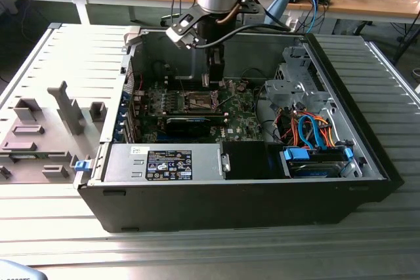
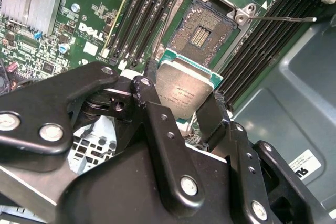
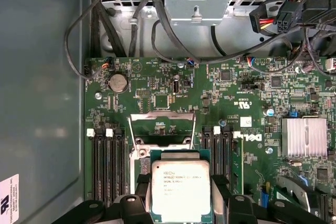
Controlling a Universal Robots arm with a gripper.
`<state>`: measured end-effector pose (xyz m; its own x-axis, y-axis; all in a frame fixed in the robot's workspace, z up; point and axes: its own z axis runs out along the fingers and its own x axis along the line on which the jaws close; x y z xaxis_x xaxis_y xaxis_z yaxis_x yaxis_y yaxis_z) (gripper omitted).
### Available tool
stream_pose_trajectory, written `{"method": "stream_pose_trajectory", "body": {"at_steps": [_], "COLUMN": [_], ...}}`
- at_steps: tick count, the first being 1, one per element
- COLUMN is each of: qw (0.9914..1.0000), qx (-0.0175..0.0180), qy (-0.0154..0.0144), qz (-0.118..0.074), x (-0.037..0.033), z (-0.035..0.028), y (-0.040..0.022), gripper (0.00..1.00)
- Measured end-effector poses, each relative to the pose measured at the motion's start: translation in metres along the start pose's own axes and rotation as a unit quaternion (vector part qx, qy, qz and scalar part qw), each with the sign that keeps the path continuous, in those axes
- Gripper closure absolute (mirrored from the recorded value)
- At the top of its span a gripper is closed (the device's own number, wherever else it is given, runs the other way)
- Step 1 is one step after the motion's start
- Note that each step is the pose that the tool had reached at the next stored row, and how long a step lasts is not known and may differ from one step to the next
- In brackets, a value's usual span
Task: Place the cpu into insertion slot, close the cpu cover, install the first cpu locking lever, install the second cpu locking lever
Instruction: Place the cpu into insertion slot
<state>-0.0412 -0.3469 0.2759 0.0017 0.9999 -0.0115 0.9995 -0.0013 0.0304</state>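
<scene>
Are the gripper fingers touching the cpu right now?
Touching. In both wrist views the gripper has its fingers clamped against opposite edges of the cpu.

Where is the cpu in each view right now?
Exterior view: too small to tell apart; look at the tip of the hand, above the insertion slot.
Second wrist view: the cpu is clamped between the hand's fingers, silver top showing, just short of the open slot.
First wrist view: between the fingers, in front of the raised cpu cover.
Shared landmark: the insertion slot.
</scene>
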Motion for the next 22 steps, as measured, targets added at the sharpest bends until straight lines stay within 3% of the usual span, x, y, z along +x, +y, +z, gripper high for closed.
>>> {"method": "stream_pose_trajectory", "body": {"at_steps": [22], "qw": [1.00000], "qx": [0.0000], "qy": [0.0000], "qz": [0.000], "x": [0.0001], "z": [0.0042], "y": [-0.0025], "gripper": [0.45]}}
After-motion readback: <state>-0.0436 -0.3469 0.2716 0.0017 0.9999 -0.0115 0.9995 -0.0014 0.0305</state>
